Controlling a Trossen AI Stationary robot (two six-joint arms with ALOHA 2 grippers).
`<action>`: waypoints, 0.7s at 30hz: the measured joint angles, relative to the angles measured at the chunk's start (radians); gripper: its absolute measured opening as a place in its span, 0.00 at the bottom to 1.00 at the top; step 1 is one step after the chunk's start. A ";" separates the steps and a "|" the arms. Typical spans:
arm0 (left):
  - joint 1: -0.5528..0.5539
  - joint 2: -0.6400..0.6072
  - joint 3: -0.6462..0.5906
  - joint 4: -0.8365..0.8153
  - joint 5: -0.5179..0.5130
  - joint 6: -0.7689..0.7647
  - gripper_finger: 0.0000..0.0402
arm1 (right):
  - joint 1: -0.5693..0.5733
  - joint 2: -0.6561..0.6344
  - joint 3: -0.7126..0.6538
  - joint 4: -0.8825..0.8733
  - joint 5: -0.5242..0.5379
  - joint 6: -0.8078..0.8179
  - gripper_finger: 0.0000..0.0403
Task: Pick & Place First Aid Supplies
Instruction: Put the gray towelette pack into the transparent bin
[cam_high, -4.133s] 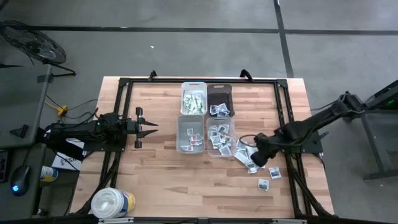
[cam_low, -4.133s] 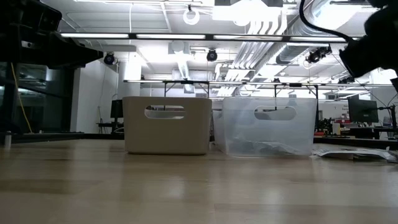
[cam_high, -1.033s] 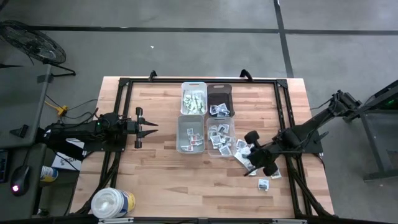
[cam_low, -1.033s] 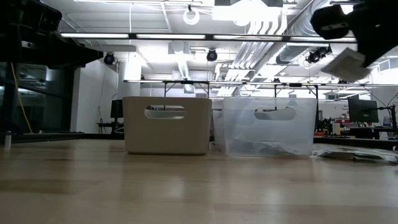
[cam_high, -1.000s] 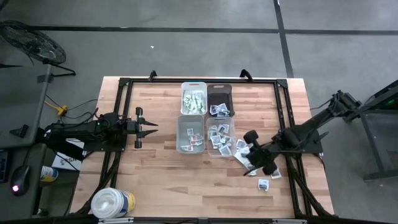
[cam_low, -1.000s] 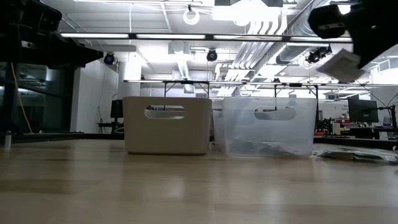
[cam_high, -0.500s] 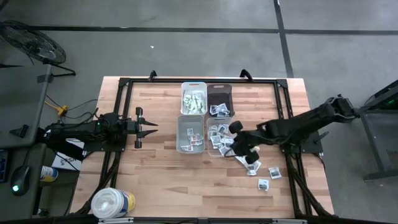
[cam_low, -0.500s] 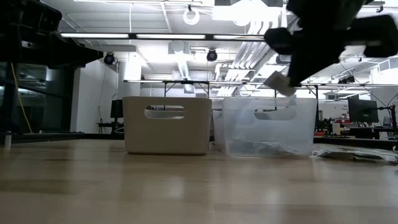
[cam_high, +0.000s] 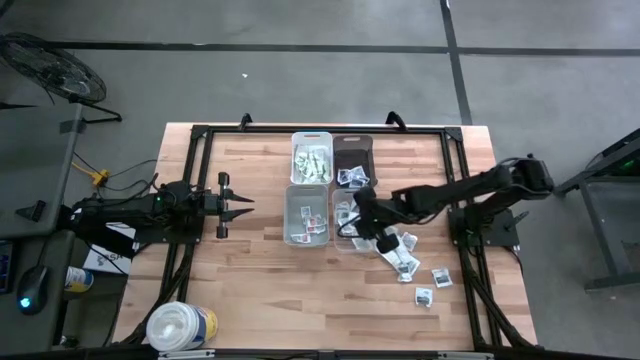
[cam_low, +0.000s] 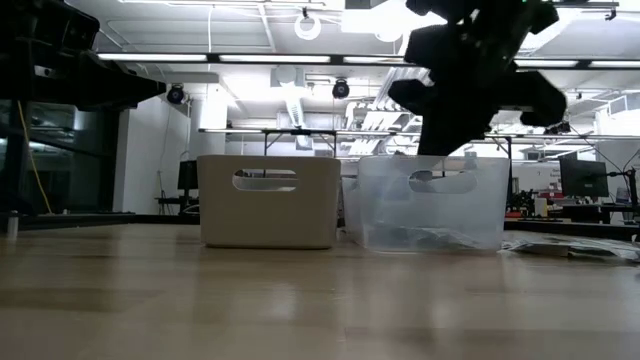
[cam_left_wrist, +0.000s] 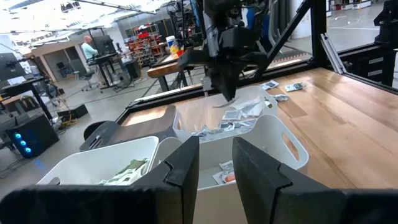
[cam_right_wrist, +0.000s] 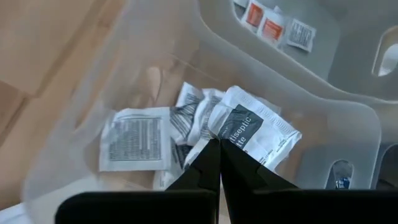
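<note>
My right gripper hovers over the clear bin at mid-table, shut on one white first aid packet with dark print. More packets lie on that bin's floor. Several loose packets lie flat on the wood to the right of the bin. In the low view my right gripper shows dark above the clear bin. My left gripper waits level at the table's left, open, with nothing between its fingers. My right gripper pinches the packet by one corner between its two fingertips. The fingers slant down from the table's right side. The packet sticks out past the fingertips, lifted clear above the clear bin and the packets inside it.
Four small bins stand together: a white one with greenish packets, a dark one, a white one with a few packets, and the clear one. A big white round tub stands at the near left. A black frame rims the table.
My right gripper, open at first and now shut on the packet, has swung from above the loose packets toward the table's left and sunk a little. It now hangs over the clear bin. The packet has been lifted clear.
</note>
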 joint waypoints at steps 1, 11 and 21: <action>0.000 0.000 0.000 0.000 0.000 0.000 0.24 | -0.006 0.012 0.007 -0.004 0.002 0.011 0.00; 0.000 0.000 0.000 0.000 0.000 0.000 0.24 | -0.031 0.115 0.045 -0.025 -0.002 0.162 0.16; 0.000 0.000 0.000 0.000 0.000 0.000 0.24 | -0.029 0.054 0.045 -0.051 0.057 0.439 0.32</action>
